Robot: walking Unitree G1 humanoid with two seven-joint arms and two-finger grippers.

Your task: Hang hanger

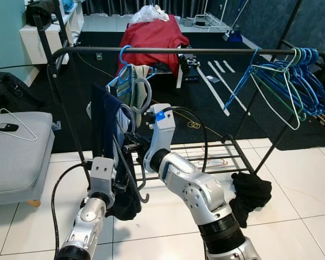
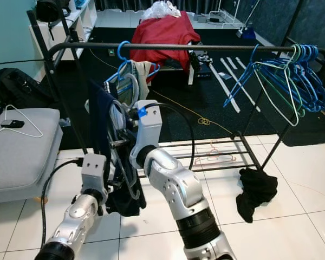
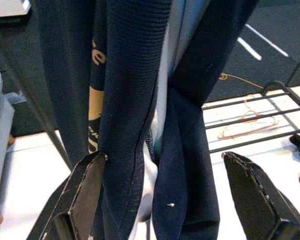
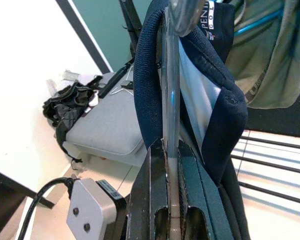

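White tiled floor (image 1: 292,216) meeting a dark carpet, with a black clothes rail (image 1: 168,50) across the middle of the room. A grey cushioned seat (image 1: 16,146) sits on the robot's left with a white wire hanger lying on it, and a black cloth (image 1: 250,194) is heaped on the tiles by the rail's lower shelf. A bunch of empty blue and green hangers (image 1: 292,81) crowds the right end of the bar, and one blue hanger with a beige garment (image 1: 134,86) hangs left of centre.

The task's thing — a grey hanger (image 4: 171,100) carrying a navy shirt (image 1: 105,124) — is held up below the bar, not yet hooked on. The right gripper (image 4: 171,150) is closed tight on the hanger's plastic tube, with the shirt's collar draped over the top just above it. The left gripper (image 3: 162,192) has its fingers spread wide on either side of the hanging navy fabric; one finger touches the cloth but nothing is clamped.

Risks from here, as I judge it:
- the hook's position is unclear in the head views, so it may miss the bar or catch the blue hanger next to it
- the shirt could slide off — its collar sits loosely and the left gripper isn't gripping
- the tube may twist in the pinch when lifted, turning the hook away from the bar
- the hanging fabric could snag on the left fingers
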